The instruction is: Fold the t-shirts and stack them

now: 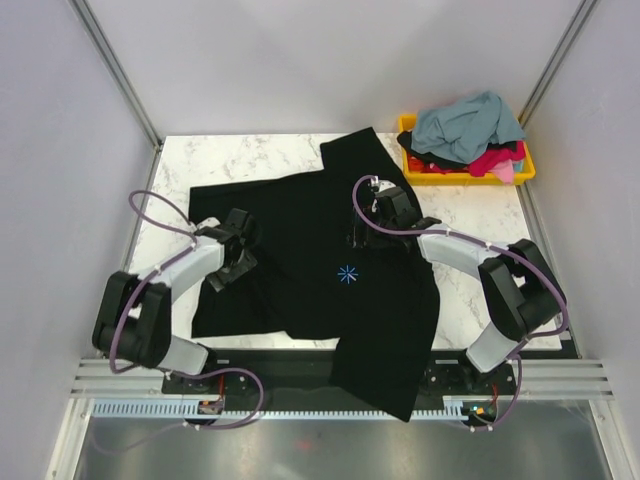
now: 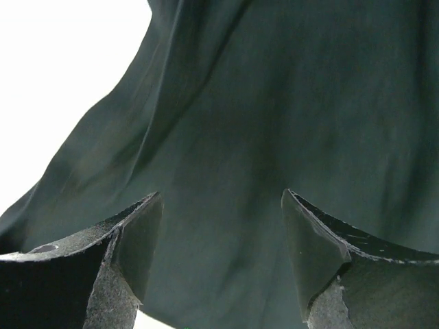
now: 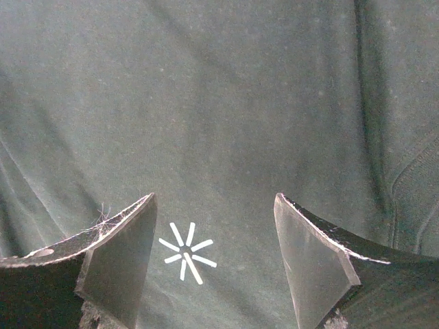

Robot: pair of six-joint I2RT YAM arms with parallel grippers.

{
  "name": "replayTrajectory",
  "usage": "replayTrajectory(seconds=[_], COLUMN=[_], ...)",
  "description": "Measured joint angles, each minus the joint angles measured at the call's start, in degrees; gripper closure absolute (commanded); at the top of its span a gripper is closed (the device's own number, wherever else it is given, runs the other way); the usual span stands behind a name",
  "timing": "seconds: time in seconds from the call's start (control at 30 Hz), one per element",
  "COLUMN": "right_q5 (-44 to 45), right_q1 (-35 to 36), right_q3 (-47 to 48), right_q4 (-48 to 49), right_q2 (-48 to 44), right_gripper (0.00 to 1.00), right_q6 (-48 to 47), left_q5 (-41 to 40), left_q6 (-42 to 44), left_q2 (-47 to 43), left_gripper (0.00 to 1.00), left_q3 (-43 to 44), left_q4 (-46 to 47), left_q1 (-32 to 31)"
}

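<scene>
From above, the black t-shirt (image 1: 310,215) lies spread on the desk (image 1: 480,215), its starburst mark (image 1: 347,274) near the middle and one end hanging over the near edge. The left hand (image 1: 246,256) sits over the cloth left of the mark, and the right hand (image 1: 372,222) just beyond the mark. The other shirts (image 1: 465,130) are heaped in a yellow bin (image 1: 527,165) far right of the mark.

In the left wrist view, the left hand (image 2: 223,205) is spread wide and holds nothing, with rumpled black cloth (image 2: 274,103) below it.

In the right wrist view, the right hand (image 3: 214,205) is also wide and empty, with the mark (image 3: 186,252) between its jaws.
</scene>
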Motion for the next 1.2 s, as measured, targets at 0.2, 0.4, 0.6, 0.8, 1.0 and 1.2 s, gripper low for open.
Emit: replayTrajectory(seconds=[0.2, 0.4, 0.6, 0.8, 1.0, 1.2], right_q5=[0.2, 0.3, 0.3, 0.1, 0.1, 1.1], right_q1=[0.0, 0.0, 0.0, 0.0, -0.9, -3.7], right_q3=[0.0, 0.0, 0.0, 0.5, 6.4, 31.8], right_q4=[-0.9, -0.9, -0.9, -1.1, -4.6, -9.8], right_q2=[0.0, 0.0, 0.5, 2.2, 4.1, 18.5], right_gripper=[0.23, 0.23, 0.22, 0.22, 0.2, 0.21], right_q6=[-0.7, -1.0, -1.3, -1.4, -0.8, -1.5], left_q5=[2.3, 8.1, 13.4, 17.3, 16.5, 16.6], left_q6=[4.4, 8.8, 12.6, 16.1, 16.8, 17.9], left_q2=[6.3, 1.6, 0.3, -0.4, -3.6, 5.4], left_gripper=[0.22, 0.21, 0.01, 0.0, 0.0, 0.0], left_q3=[1.0, -4.2, -4.9, -2.9, 7.7, 23.9], left_q4=[6.3, 11.8, 13.6, 11.4, 6.5, 7.4], left_q1=[7.0, 22.6, 31.4, 27.9, 22.0, 21.9])
